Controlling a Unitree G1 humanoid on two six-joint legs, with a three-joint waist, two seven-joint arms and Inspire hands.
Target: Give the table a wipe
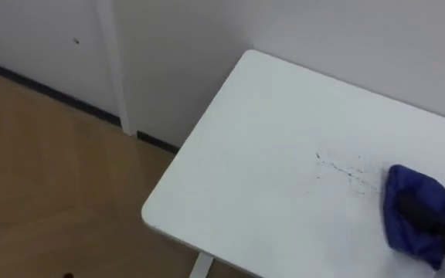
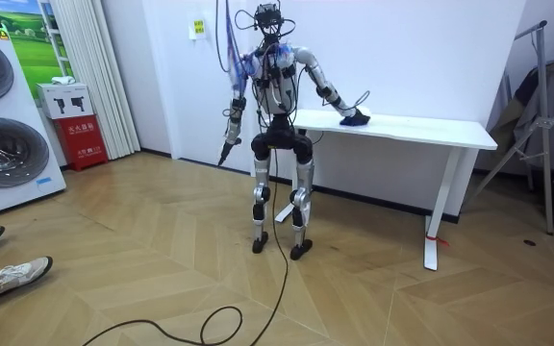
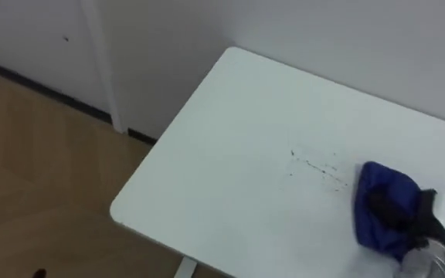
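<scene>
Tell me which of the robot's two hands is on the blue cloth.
The right hand: it lies on the blue cloth on the white table, beside dark marks. The left hand hangs at the robot's side, off the table.

The bench [image 1: 269,154] before me had a smooth, matt white top flecked with thin dark marks [image 1: 338,166], the blue cloth [image 1: 416,220] on it looked soft and crumpled, and the floor [image 1: 45,170] was lightly glossy wood below a matt white wall [image 1: 346,38].
</scene>
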